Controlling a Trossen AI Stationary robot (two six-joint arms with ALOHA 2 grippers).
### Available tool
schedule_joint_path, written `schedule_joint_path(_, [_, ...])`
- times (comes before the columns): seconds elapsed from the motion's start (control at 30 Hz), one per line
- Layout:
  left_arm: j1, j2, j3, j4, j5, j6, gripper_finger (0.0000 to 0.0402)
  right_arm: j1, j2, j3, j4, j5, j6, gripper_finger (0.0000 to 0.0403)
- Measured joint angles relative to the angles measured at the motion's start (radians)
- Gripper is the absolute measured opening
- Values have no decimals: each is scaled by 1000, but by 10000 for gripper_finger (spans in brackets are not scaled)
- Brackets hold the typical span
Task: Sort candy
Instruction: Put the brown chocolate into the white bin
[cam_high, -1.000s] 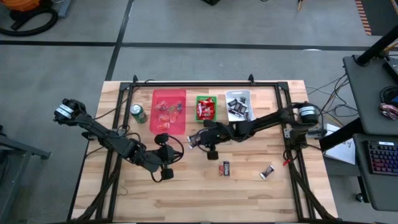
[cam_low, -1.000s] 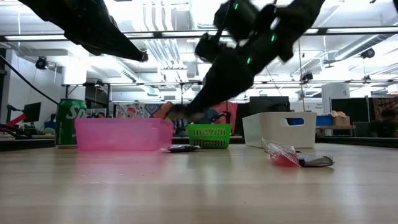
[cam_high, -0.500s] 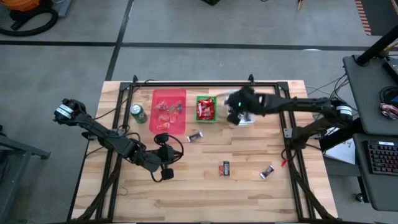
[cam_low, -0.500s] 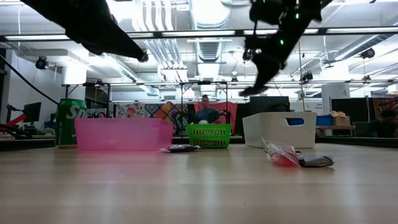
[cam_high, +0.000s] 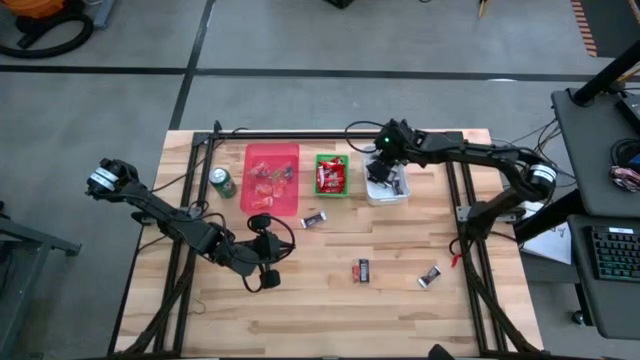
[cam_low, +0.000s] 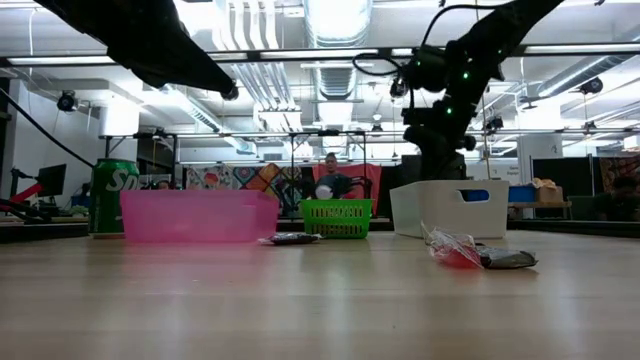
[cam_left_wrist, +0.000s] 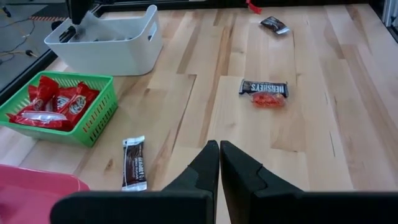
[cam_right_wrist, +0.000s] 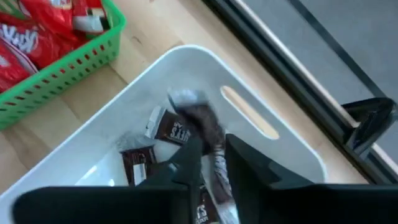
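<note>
Step in hand, as judged: drop-off of one dark-wrapped candy into the white bin (cam_high: 386, 172).

Right gripper (cam_right_wrist: 211, 163) is positioned over the white bin, pointing down into it. In the right wrist view a dark/silver candy (cam_right_wrist: 200, 122) sits between the fingertips, blurred; the fingers stand slightly parted around it. It cannot be told whether it is clamped or already slipping free. Other dark wrapped pieces lie on the bin floor below.

Left gripper (cam_left_wrist: 219, 163) is parked well above the wood near the table's front-left, jaws closed on nothing, arm waiting.

Candy distribution:
- pink tray (cam_high: 271, 152): red and clear pieces.
- green basket (cam_high: 331, 174): red wrappers.
- white bin: dark wrappers.
- loose on the table (cam_high: 330, 300): one dark bar (cam_high: 314, 219) just in front of the pink tray and green basket; one dark bar touching a red piece (cam_high: 364, 269) mid-table; one dark piece (cam_high: 430, 276) toward the front-right.

A green can (cam_high: 222, 183) stands beside the pink tray; not part of the sort.

Next move, as judged: right jaws should part fully so the piece falls clear, then lift straight up past the bin wall before reaching for a loose piece. The mid-table pair will need separating, since the two wrappers appear to belong in different containers.
</note>
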Motion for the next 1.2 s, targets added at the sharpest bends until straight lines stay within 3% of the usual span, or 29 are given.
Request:
schedule_joint_path(0.27, [0, 2, -2, 2, -11, -14, 0, 2, -18, 0, -1, -12, 52, 129])
schedule_joint_path(0.5, [1, 2, -3, 47, -132, -14, 0, 54, -106, 0, -7, -180, 121, 145])
schedule_joint_path(0.87, [32, 25, -4, 158, -158, 32, 0, 319, -226, 0, -61, -184, 238, 137])
schedule_joint_path(1.03, [58, 128, -3, 344, -157, 160, 0, 444, -254, -1, -71, -183, 299, 126])
schedule_joint_path(1.2, [108, 263, 41, 380, -157, 181, 0, 543, -261, -1, -71, -169, 325, 116])
